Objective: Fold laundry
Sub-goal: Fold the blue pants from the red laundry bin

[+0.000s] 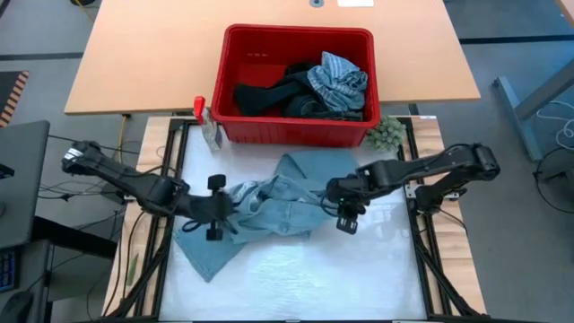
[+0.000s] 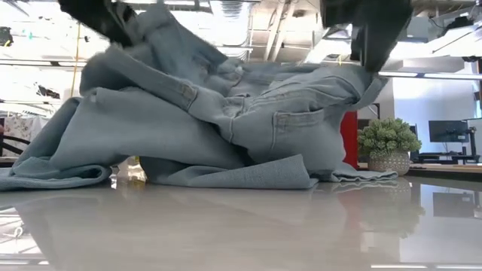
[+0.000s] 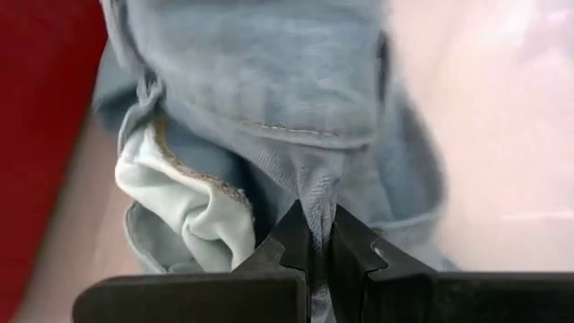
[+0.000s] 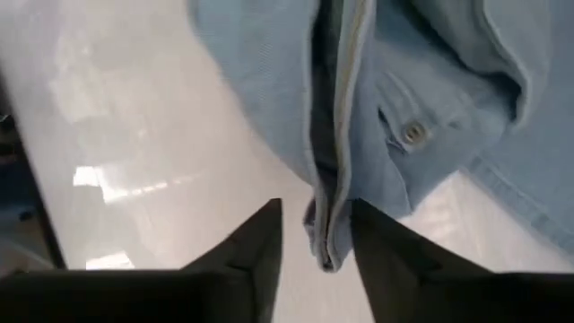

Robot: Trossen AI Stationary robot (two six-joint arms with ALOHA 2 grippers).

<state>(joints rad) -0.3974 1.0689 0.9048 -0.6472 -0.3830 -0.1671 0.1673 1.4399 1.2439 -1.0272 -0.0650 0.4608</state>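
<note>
Light blue denim jeans point(image 1: 269, 211) heaped in soft rumpled folds on glossy white worktop point(image 1: 359, 278), just before red plastic basket point(image 1: 296, 126). Stitched seams, pocket, metal button seen. Left tool point(image 3: 318, 238) clamped shut on denim fold. Right tool point(image 4: 314, 238) parted, waistband edge hanging between fingers, not gripped.

Jeans point(image 1: 269, 211) on table point(image 1: 359, 278), before basket point(image 1: 296, 130)

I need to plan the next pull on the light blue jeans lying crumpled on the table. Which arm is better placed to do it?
Probably left: the left gripper is shut on a fold of the light blue jeans, while the right gripper has its fingers apart around the waistband edge.
</note>
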